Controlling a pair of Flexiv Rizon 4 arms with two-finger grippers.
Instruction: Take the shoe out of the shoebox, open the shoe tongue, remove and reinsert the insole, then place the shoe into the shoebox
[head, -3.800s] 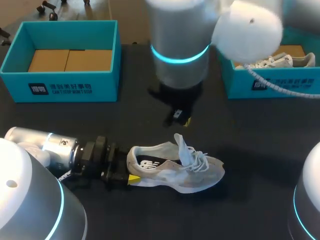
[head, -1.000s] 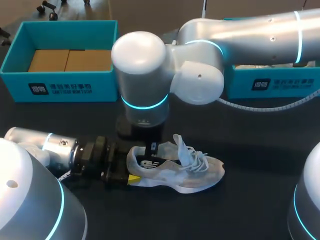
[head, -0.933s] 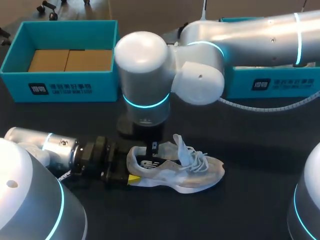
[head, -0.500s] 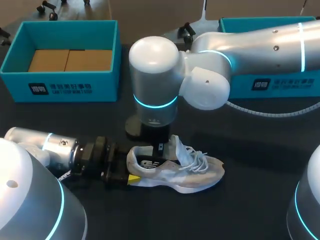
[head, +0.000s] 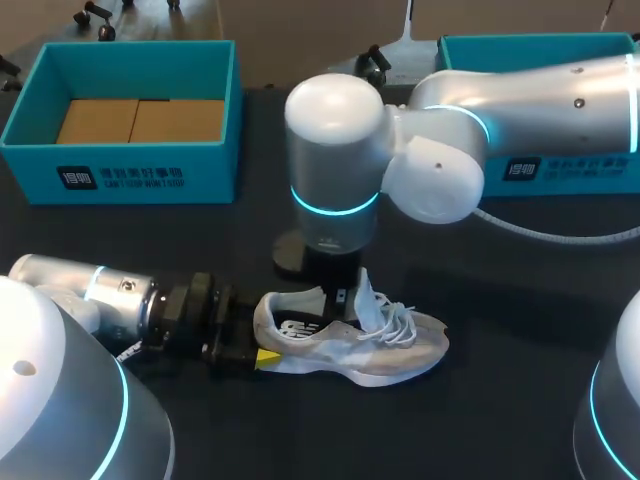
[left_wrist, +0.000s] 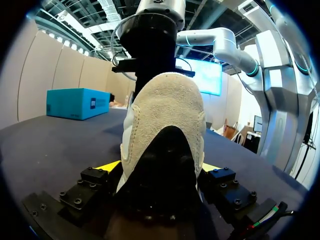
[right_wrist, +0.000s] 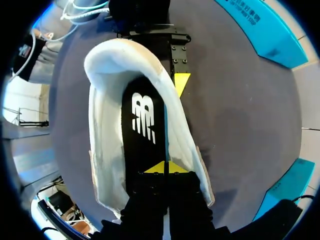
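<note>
A grey-white shoe (head: 372, 340) lies on its sole on the dark table, toe to the right, tongue (head: 364, 294) standing up. My left gripper (head: 258, 338) is shut on the heel; in the left wrist view the heel (left_wrist: 167, 125) fills the gap of this gripper (left_wrist: 159, 170), a yellow tip on each side. My right arm reaches in over the shoe. Its gripper (head: 341, 297) points down into the shoe's mouth, just behind the tongue. In the right wrist view its shut tips (right_wrist: 165, 167) sit on or just above the black insole (right_wrist: 145, 120); I cannot tell which.
A teal shoebox (head: 130, 170) with cardboard inside stands at the back left. A second teal shoebox (head: 560, 170) stands at the back right, mostly behind my right arm. Dark table (head: 500, 420) lies in front of and right of the shoe.
My right arm has come down to the shoe and slid right along its opening, from the heel end toward the tongue. The left gripper and the shoe have not moved.
</note>
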